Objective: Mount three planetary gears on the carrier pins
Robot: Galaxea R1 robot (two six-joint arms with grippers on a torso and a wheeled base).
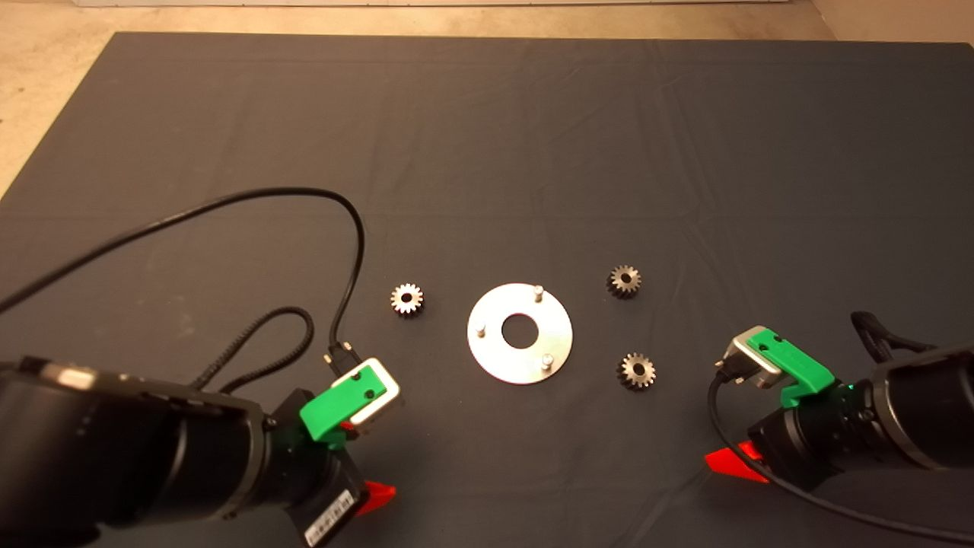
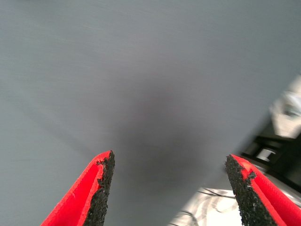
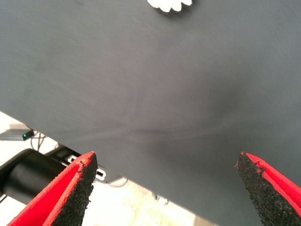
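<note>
**Head view: gears loose, pins bare, both arms low at the near edge**

Head view, looking down on the desk under its dark mat (image 1: pixel 487 137). Carrier disc (image 1: pixel 520 333) lies flat near the middle, shiny, large centre hole. Three carrier pins stand on it: one at the far side (image 1: pixel 538 290), one on the left (image 1: pixel 480 329), one at the near right (image 1: pixel 546 360). All three bare.

Three planetary gears, all flat on the mat, none touching the disc. One sits left of the disc (image 1: pixel 407 299), silvery. Two sit to the right: the farther gear (image 1: pixel 625 281) and the nearer gear (image 1: pixel 637 371), both darker grey. The two right-hand gears are apart from each other.

Left gripper (image 1: pixel 373 493) at the lower left, near the mat's front edge, well short of the left gear; only a red fingertip shows past the green mount. A black cable (image 1: pixel 358 251) loops up from that arm across the mat.

Right gripper (image 1: pixel 730 463) at the lower right, just beside and nearer than the near right gear.

Left wrist view: fingers (image 2: pixel 101 188) spread wide, nothing between them, plain mat beyond.

Right wrist view: fingers (image 3: pixel 77 188) likewise wide apart and holding nothing; the toothed edge of a gear (image 3: pixel 169 4) shows on the mat past the tips, well clear of them.
</note>
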